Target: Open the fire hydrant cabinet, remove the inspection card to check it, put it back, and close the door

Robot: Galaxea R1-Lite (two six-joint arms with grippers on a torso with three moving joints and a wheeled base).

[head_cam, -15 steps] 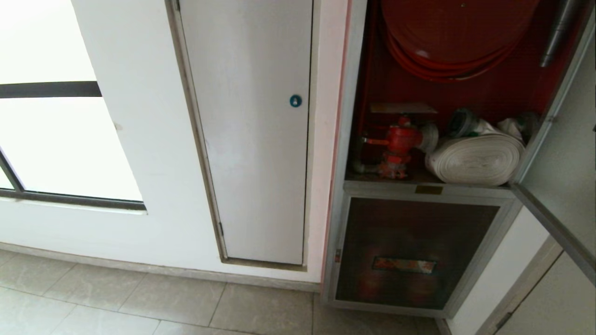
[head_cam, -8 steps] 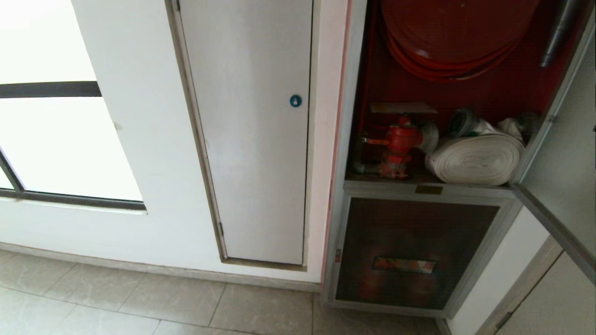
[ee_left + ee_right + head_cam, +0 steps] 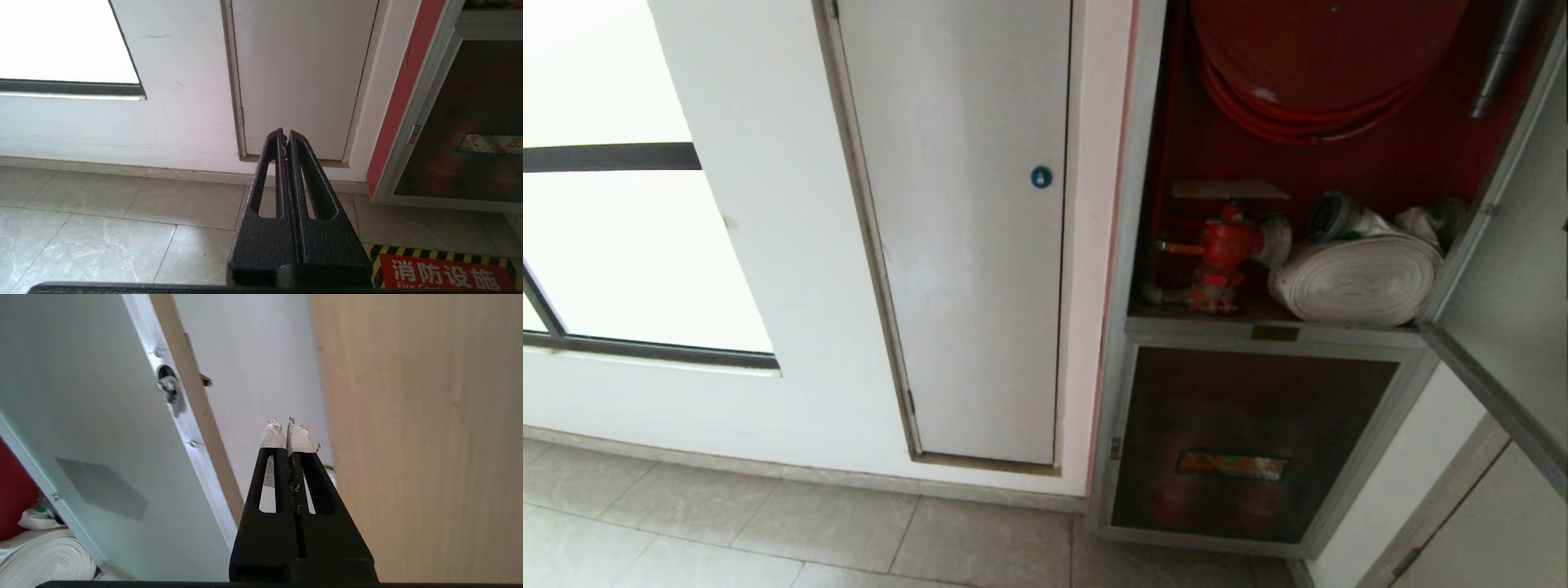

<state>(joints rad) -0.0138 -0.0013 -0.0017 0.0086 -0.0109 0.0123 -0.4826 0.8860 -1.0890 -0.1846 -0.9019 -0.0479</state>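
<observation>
Cabinet stage: fire hydrant cabinet [image 3: 1176, 269] sits at 3 o'clock in the head view, upper compartment exposed, red interior showing. Door [image 3: 1511, 278] is swung wide open at far 3 o'clock, its frosted back face toward the camera; lower tinted panel [image 3: 1250, 441] at 4 o'clock is shut. Inside: red hose coil [image 3: 1323, 73] at 1 o'clock, red valve [image 3: 1225, 245] on the shelf, white rolled hose [image 3: 1356, 278] just beside it. Inspection card: possibly the flat pale sheet [image 3: 1229, 189] lying just above the valve, cannot confirm, no print readable. Right gripper [image 3: 288, 430] has its jaws pressed together, empty, pale padded tips touching; in its wrist view it sits between the open door's outer edge and a wood-grain panel [image 3: 429, 437], pointing upward past the door, not at the compartment. Left gripper [image 3: 284, 136] has jaws together too, empty, parked low over floor tiles [image 3: 102, 212], facing the plain white door [image 3: 302, 73]. Neither arm shows in the head view. Step judged: door-opening done, card pickup not started. Next move likely needs the right gripper brought round the door edge into the compartment, jaws parted, approaching the thin sheet edge-on without snagging the valve.
</observation>
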